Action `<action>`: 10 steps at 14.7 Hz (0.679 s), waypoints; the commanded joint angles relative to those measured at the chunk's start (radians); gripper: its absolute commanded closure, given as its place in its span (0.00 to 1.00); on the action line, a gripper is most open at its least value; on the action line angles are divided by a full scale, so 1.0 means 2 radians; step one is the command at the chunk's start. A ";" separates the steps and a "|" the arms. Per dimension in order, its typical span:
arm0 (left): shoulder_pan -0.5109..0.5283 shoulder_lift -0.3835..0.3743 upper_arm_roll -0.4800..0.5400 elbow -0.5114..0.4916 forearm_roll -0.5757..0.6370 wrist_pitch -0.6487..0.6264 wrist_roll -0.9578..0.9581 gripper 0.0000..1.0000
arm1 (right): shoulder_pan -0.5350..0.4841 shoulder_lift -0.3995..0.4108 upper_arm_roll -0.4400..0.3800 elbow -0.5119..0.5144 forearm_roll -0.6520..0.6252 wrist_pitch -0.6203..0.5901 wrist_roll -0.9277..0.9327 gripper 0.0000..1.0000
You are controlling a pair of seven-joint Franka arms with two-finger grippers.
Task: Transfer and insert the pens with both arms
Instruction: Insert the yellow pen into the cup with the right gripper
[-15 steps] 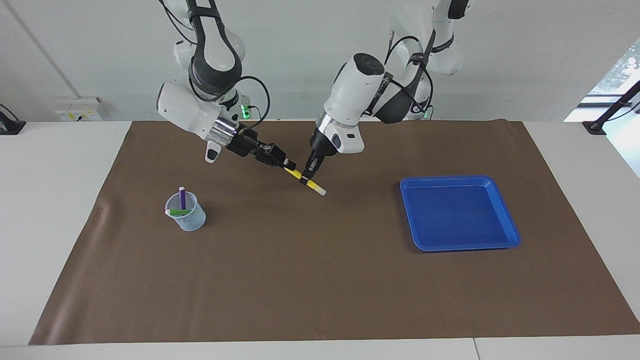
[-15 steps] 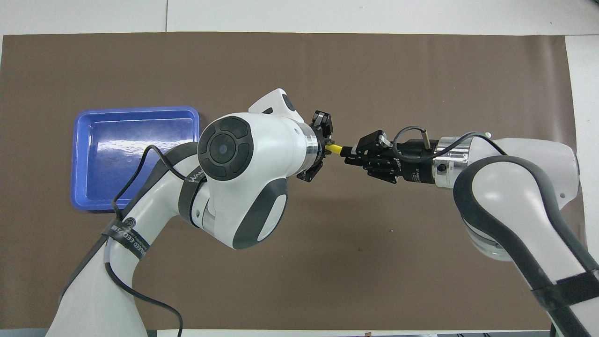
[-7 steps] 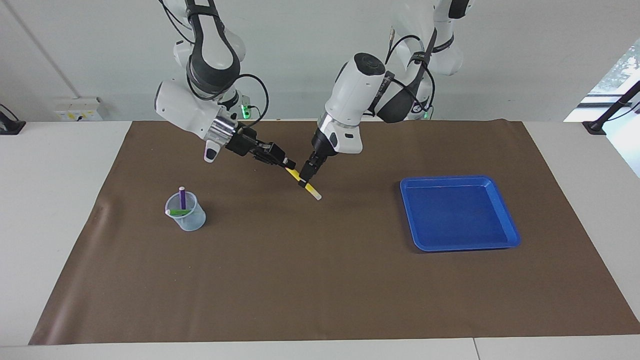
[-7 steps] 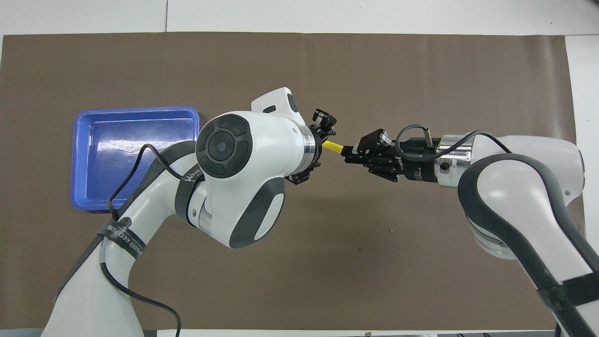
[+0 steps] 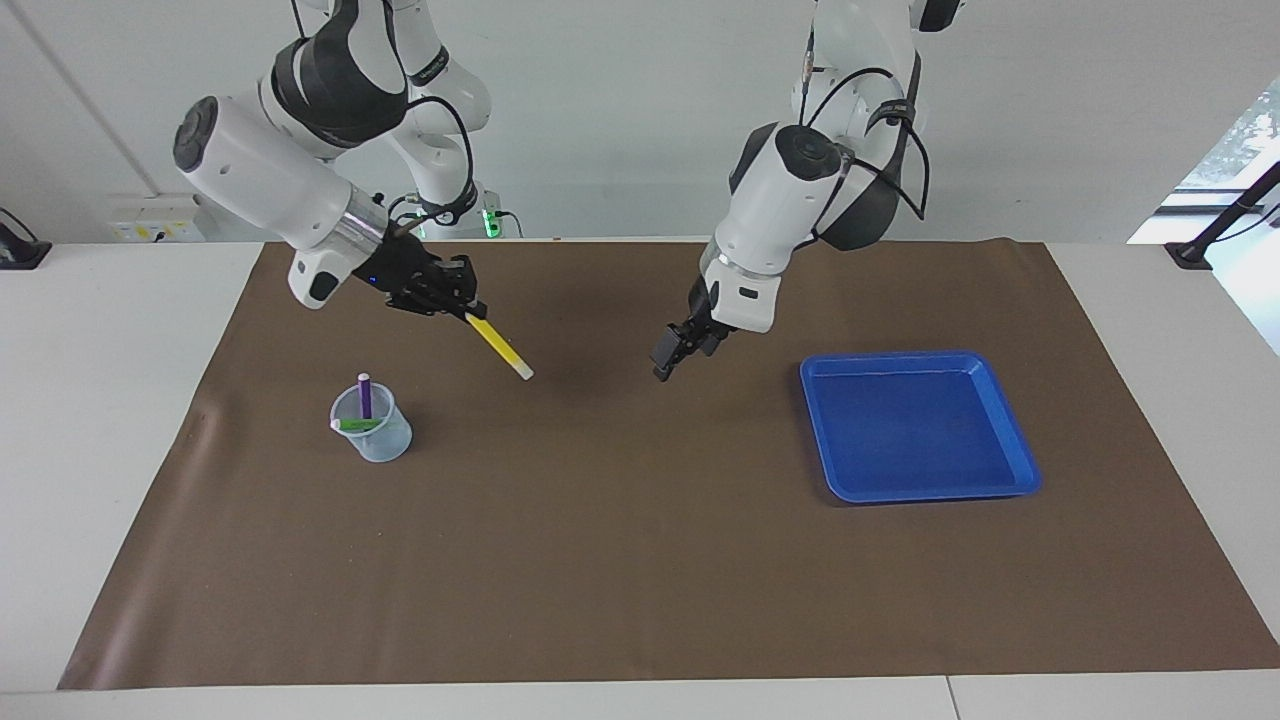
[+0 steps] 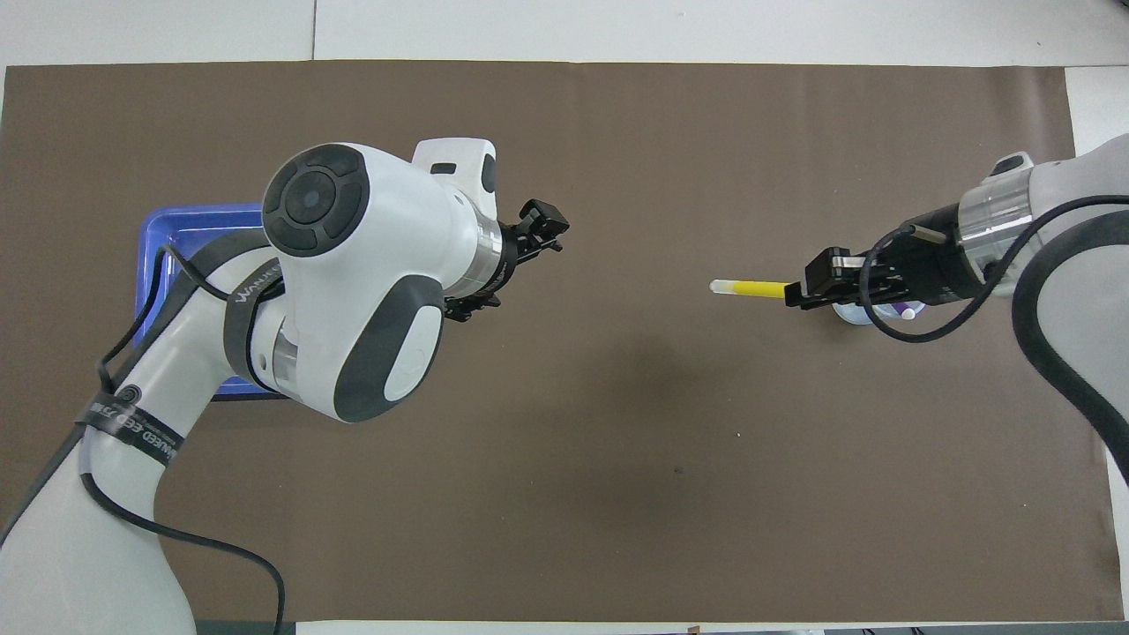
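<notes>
Right tool (image 5: 468, 312) grips one yellow pen (image 5: 498, 346); left tool (image 5: 676, 356) gapes empty; two pens (image 5: 362, 408) in one cup (image 5: 372, 430).

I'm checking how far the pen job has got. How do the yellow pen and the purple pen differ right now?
The yellow pen is gripped by the right end effector in the air, while the purple pen stands in the clear cup. The yellow pen slants with its pale end down; the purple pen is near upright with its pale end up. Both are thin, marker-like sticks with one whitish end.
</notes>
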 commanded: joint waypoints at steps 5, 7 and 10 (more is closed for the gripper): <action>0.104 -0.054 -0.003 -0.057 0.029 -0.059 0.243 0.00 | 0.036 0.060 0.010 0.109 -0.285 -0.047 -0.227 1.00; 0.144 -0.063 -0.002 -0.059 0.029 -0.079 0.316 0.00 | 0.030 0.046 0.009 0.073 -0.289 -0.025 -0.250 1.00; 0.191 -0.083 -0.003 -0.058 0.049 -0.098 0.390 0.00 | 0.018 0.029 0.009 0.027 -0.315 0.018 -0.300 1.00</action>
